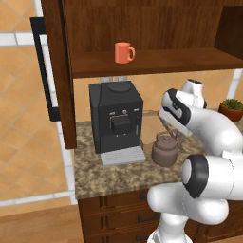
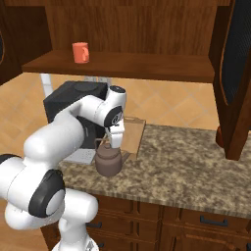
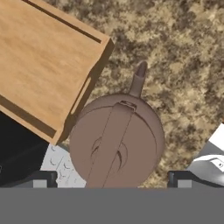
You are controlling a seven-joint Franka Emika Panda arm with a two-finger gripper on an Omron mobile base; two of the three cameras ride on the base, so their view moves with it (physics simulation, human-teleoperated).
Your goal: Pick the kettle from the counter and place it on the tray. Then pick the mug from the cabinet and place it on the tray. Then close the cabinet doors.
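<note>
The brown-grey kettle (image 1: 166, 151) (image 2: 109, 161) stands upright on the granite counter (image 1: 118, 175) (image 2: 186, 166). My gripper (image 1: 169, 132) (image 2: 116, 142) hangs open just above its arched handle. In the hand view the kettle (image 3: 116, 146) sits between the two spread fingertips of the gripper (image 3: 113, 180), spout pointing up the picture. The light-wood tray (image 3: 43, 65) (image 2: 132, 135) lies right behind the kettle, nothing on it. The orange-red mug (image 1: 123, 52) (image 2: 80, 52) stands on the shelf of the cabinet (image 1: 156, 64). Both cabinet doors (image 1: 54, 71) (image 2: 238, 73) are swung open.
A large black coffee machine (image 1: 116, 118) (image 2: 68, 100) stands close to the kettle's left, its grey drip grate (image 3: 59, 164) beside the kettle. A potted plant (image 1: 232, 108) sits at the counter's far right. The open right door hangs over the counter.
</note>
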